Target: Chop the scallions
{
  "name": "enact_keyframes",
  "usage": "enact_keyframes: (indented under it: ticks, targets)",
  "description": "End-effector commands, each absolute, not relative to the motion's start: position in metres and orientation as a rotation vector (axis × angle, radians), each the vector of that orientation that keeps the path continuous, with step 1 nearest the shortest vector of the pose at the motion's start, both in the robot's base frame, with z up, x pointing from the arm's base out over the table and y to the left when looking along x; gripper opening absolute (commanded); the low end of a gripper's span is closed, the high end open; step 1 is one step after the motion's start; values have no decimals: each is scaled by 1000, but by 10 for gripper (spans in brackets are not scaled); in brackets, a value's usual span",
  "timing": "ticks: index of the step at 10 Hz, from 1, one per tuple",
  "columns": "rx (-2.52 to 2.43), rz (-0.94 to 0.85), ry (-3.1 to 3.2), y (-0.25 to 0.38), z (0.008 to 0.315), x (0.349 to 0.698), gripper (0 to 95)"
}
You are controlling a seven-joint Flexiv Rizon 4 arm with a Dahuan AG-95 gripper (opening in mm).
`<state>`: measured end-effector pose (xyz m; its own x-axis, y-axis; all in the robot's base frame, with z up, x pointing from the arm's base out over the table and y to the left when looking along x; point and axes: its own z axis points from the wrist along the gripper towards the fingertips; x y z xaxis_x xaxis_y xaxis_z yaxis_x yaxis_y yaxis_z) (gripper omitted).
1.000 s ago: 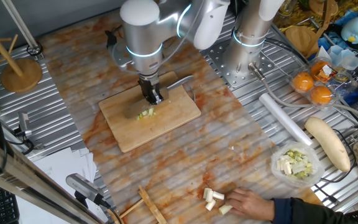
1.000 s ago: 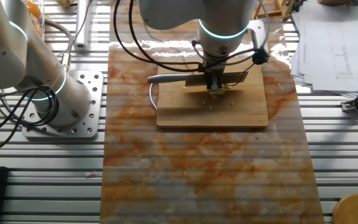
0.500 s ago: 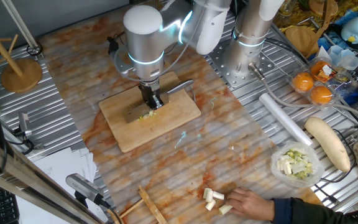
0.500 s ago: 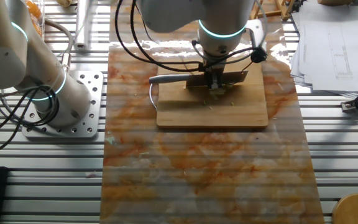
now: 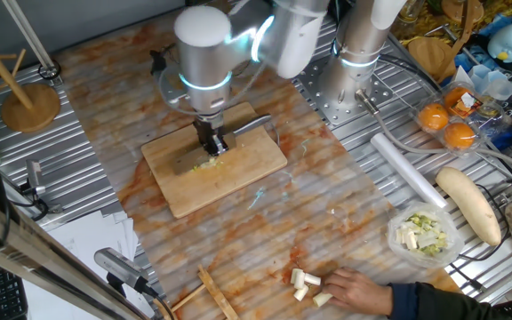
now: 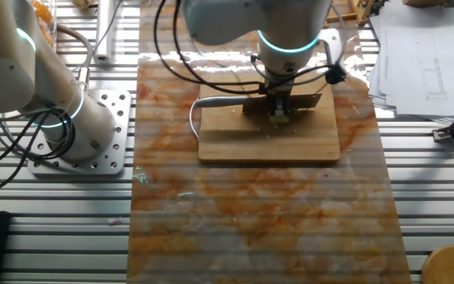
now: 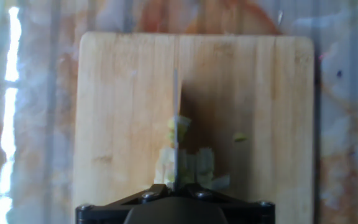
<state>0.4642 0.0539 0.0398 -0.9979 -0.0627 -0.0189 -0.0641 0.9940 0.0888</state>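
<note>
A wooden cutting board (image 5: 238, 169) (image 6: 235, 142) (image 7: 123, 93) lies on the orange-marbled mat. The scallions (image 5: 206, 164) (image 6: 279, 119) (image 7: 194, 163) are a small heap of pale green-white cut bits near the board's middle, with one stray sliver (image 7: 240, 137) to the side. My gripper (image 5: 209, 142) (image 6: 279, 105) is shut on a knife and stands over the heap. The knife's grey handle (image 5: 252, 123) (image 6: 219, 101) sticks out past the board's edge. In the hand view the blade (image 7: 176, 106) shows edge-on, down among the cut bits.
A person's hand (image 5: 363, 289) rests at the near right beside several cut white pieces (image 5: 308, 286). A bowl of chopped pieces (image 5: 425, 233), a long cream root (image 5: 469, 204), a white roll (image 5: 407, 169) and oranges (image 5: 447, 124) lie right. A wooden stand (image 5: 29, 102) is left.
The gripper and knife have shifted a little sideways along the board and stand lower over the heap. The person's hand has stayed put.
</note>
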Motion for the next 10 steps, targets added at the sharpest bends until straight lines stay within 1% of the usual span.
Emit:
enact_keyframes:
  ticks: [1,10]
  targets:
    - [-169,85,3216,53,43,460,0]
    - [-199,46,3239,49,60,457,0]
